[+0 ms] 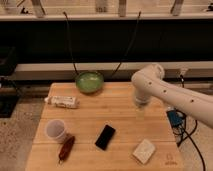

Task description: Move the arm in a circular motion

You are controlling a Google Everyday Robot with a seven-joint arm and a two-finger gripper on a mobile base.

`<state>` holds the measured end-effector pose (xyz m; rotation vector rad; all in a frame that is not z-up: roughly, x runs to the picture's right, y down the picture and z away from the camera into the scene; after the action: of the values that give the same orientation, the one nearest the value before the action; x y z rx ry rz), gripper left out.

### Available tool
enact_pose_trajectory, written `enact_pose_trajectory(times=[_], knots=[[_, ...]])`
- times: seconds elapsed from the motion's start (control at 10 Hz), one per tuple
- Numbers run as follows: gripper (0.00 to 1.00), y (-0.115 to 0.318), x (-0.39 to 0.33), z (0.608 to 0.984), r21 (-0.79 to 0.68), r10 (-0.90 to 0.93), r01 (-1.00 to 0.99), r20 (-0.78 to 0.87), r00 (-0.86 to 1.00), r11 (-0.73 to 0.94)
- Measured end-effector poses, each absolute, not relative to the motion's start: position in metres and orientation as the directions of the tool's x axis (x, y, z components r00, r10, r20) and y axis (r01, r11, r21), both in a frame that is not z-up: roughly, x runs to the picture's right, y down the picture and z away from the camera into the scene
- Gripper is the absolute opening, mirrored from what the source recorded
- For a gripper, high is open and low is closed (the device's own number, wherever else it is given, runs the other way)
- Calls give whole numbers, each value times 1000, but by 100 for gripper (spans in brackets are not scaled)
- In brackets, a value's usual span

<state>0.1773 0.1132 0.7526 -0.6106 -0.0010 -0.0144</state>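
Arm (167,92) comes in from the right edge, its long axis running up-left to a bend right of centre, then dropping straight down. Gripper (141,109) hangs at its tip over the right-centre of the worktop (120,117). Can't tell if it's open or holding anything. Nearest items: bowl (89,81) to the upper left, phone (105,136) to the lower left, white block (144,150) below. All sit apart from it, so a circle prob. needs height. Tube (62,101) label and worktop corner mark are unreadable.
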Motion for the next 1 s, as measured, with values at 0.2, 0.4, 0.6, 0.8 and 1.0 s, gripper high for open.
enact_pose_trajectory(times=[0.2,0.4,0.6,0.8,1.0], knots=[[80,115,176,754,-577,-15,18,9,1000,817],[80,116,177,756,-580,-13,16,10,1000,814],[80,118,184,758,-583,-9,11,7,1000,812],[80,119,180,759,-589,-17,20,10,1000,808],[80,120,180,761,-591,-14,17,10,1000,806]])
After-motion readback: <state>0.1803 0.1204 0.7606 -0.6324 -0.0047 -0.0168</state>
